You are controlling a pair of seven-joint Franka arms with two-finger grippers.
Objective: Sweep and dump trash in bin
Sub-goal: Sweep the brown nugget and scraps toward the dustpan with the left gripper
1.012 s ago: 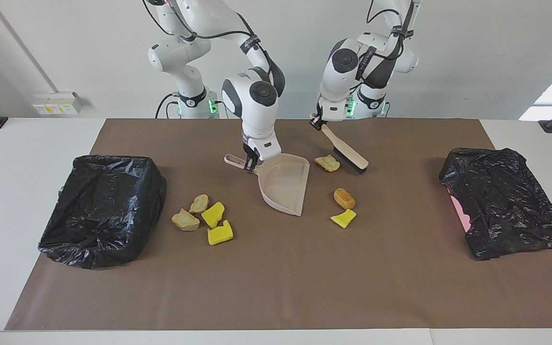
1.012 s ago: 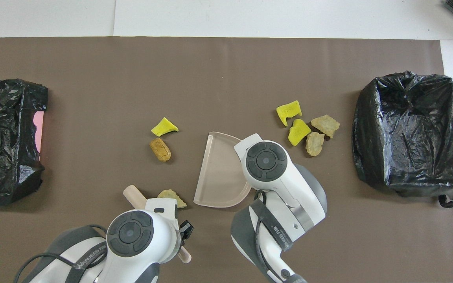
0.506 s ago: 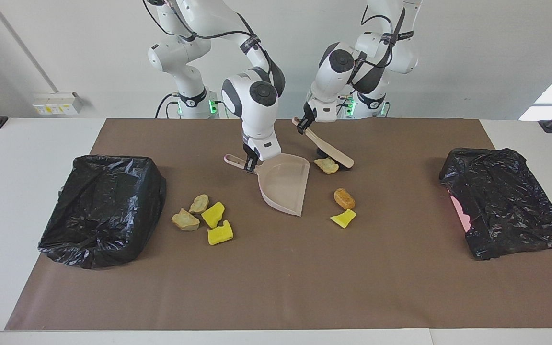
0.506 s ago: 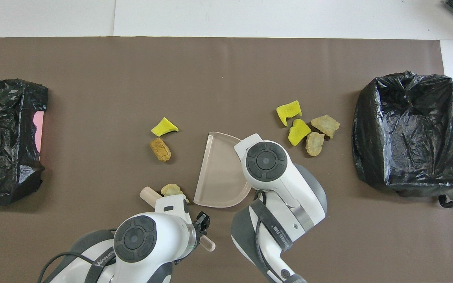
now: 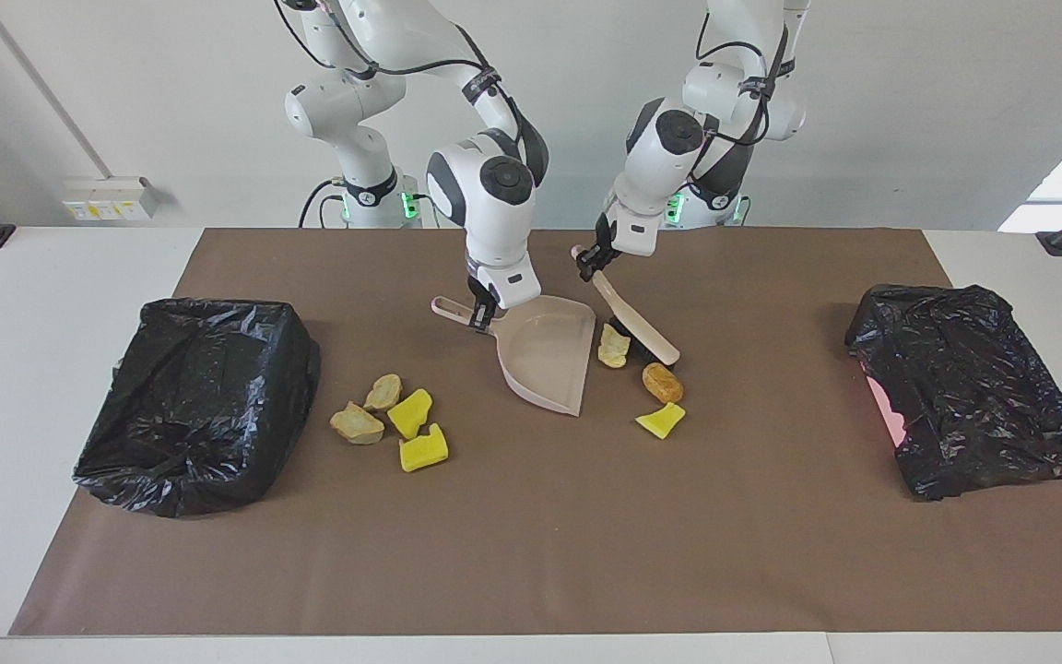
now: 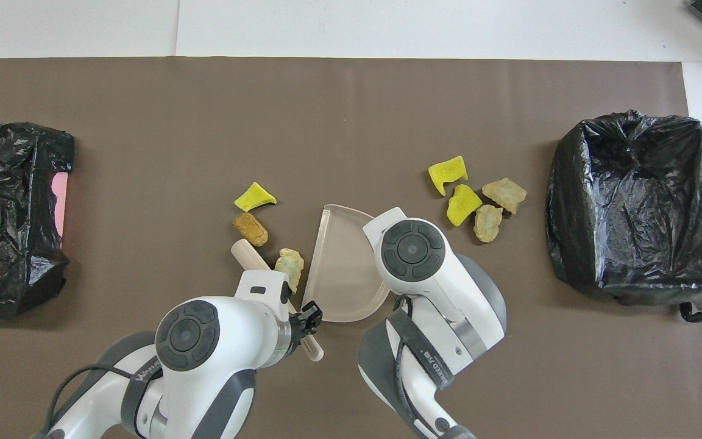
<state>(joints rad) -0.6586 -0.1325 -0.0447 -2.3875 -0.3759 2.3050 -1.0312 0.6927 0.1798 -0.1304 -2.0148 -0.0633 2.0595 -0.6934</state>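
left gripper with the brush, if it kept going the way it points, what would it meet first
The left gripper points down along the brush. Past the brush head, the orange-brown chunk looks first in line, though depth is unclear.

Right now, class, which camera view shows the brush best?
The facing view: the brush shows nearly whole, handle slanting down from the left gripper to dark bristles beside a tan chunk near the dustpan. Overhead, the left arm covers the middle of the brush; only the two ends of its back show.
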